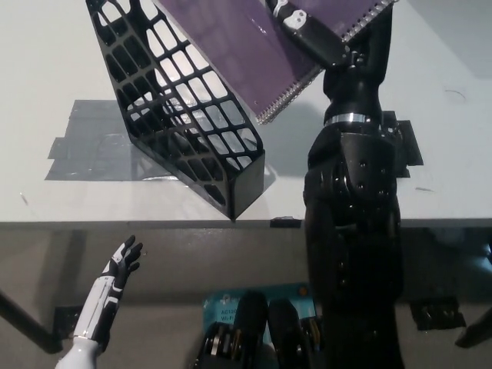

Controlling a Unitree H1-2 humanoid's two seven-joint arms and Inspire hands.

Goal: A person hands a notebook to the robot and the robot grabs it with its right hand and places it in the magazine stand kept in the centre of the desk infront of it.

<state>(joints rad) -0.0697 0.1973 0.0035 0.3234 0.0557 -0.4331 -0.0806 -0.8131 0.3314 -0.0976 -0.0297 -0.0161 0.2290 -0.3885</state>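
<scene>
Nearest the camera, below the desk's front edge, the white left hand (119, 265) rests idle with its fingers spread and nothing in it, well apart from the work. Above it the desk (46, 77) is a pale, smooth, matte slab, with a patch of grey tape (84, 142) stuck flat under the magazine stand (181, 115). The stand is rigid black plastic, its sloping side an open lattice of rounded rectangular holes, its low front end a solid closed box sitting close to the desk edge. To the right the black right arm rises in thick, glossy, jointed segments with a bright metal ring at the wrist, partly covering a flat black square object (407, 142) lying on the desk (what it is cannot be told). At the far end the right hand (323, 38) is closed on the notebook (246, 46), a thin purple rectangle with a dull cover and a silver wire spiral along its lower right edge, held tilted in the air over the upper part of the stand and overlapping it in view. The handover looks done and the carrying step is nearly finished; insertion is not yet made. The next move probably calls for lining the notebook's edge up with the stand's open slot, lowering it between the walls, and only then letting go, since the lattice could snag the spiral.
</scene>
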